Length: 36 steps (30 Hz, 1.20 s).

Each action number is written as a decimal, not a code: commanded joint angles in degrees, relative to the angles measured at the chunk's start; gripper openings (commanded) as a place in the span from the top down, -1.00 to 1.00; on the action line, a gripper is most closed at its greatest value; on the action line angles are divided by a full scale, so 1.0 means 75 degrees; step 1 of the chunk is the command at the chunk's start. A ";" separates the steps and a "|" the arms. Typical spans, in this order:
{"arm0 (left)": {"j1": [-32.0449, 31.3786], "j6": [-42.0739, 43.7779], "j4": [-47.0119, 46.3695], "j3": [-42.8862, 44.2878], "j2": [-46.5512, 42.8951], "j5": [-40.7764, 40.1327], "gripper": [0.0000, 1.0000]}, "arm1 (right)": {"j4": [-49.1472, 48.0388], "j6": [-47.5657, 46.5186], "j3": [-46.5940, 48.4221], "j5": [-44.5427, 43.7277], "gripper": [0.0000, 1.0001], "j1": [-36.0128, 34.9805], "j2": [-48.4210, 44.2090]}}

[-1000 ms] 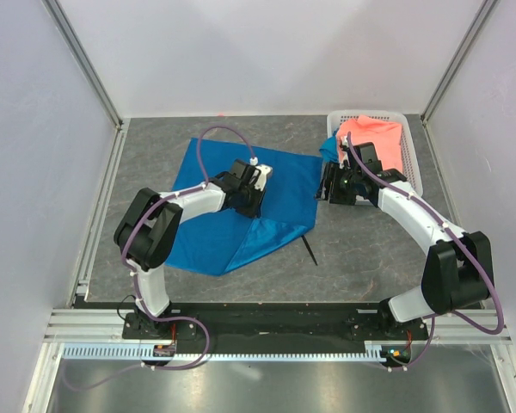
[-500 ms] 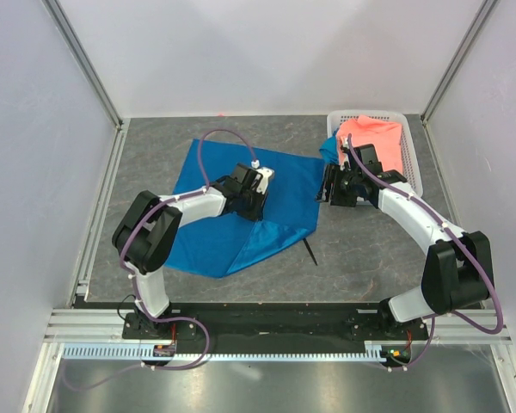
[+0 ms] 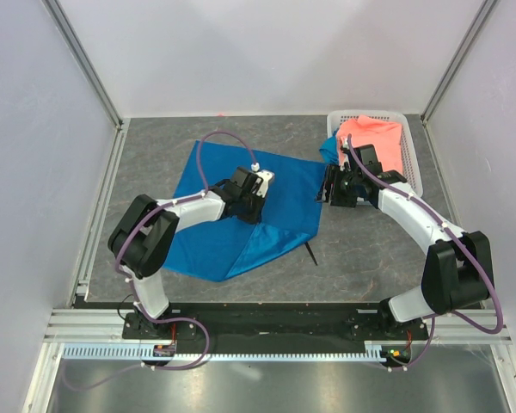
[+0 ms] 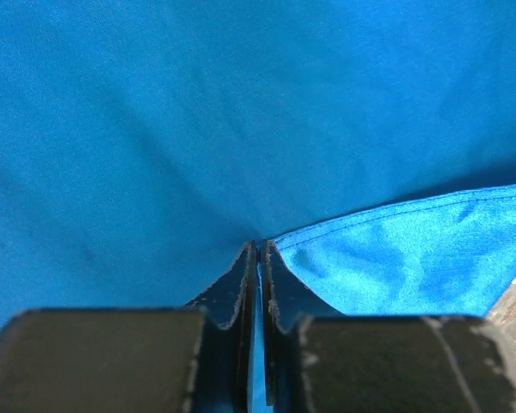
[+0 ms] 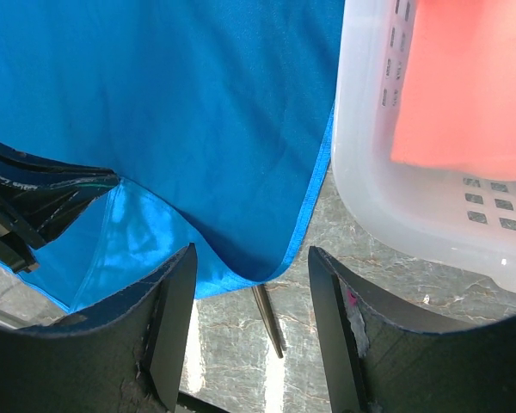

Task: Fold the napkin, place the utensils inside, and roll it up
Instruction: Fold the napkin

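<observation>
The bright blue napkin [image 3: 232, 206] lies spread on the grey table, its near right corner folded over so a shinier triangle [image 3: 271, 241] shows. My left gripper [image 3: 254, 209] is shut on the folded edge of the napkin [image 4: 396, 249] above the cloth's middle. The black utensil [image 3: 310, 252] pokes out from under the napkin's near right corner; its tip also shows in the right wrist view [image 5: 269, 322]. My right gripper [image 3: 334, 191] is open and empty, hovering just right of the napkin's right edge [image 5: 241, 129].
A white basket [image 3: 410, 163] at the back right holds a salmon-pink cloth [image 3: 374, 138] with a blue scrap [image 3: 328, 149] at its left. The basket wall [image 5: 370, 189] is close to my right gripper. Enclosure walls stand on both sides.
My left gripper has moved a little toward the front, and the napkin's fold looks the same. The right arm has not moved.
</observation>
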<state>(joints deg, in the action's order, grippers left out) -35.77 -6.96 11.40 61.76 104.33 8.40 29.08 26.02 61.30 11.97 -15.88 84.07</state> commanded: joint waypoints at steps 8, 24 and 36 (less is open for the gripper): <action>-0.0082 -0.0513 -0.0231 -0.0125 -0.0727 -0.0136 0.96 | -0.0233 -0.0129 -0.0122 -0.0049 -0.26 0.0055 -0.0241; -0.0059 -0.0572 -0.0196 -0.0137 -0.1032 -0.0604 0.96 | -0.0233 -0.0165 -0.0240 -0.0072 -0.27 0.0101 -0.0429; 0.0713 -0.0373 -0.0207 0.0554 -0.0751 -0.1004 0.96 | -0.0221 -0.0165 -0.0251 -0.0061 -0.28 0.0102 -0.0546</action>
<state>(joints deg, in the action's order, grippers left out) -33.39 -10.00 11.73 62.17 99.42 2.42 29.04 25.41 59.51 11.90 -15.25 82.00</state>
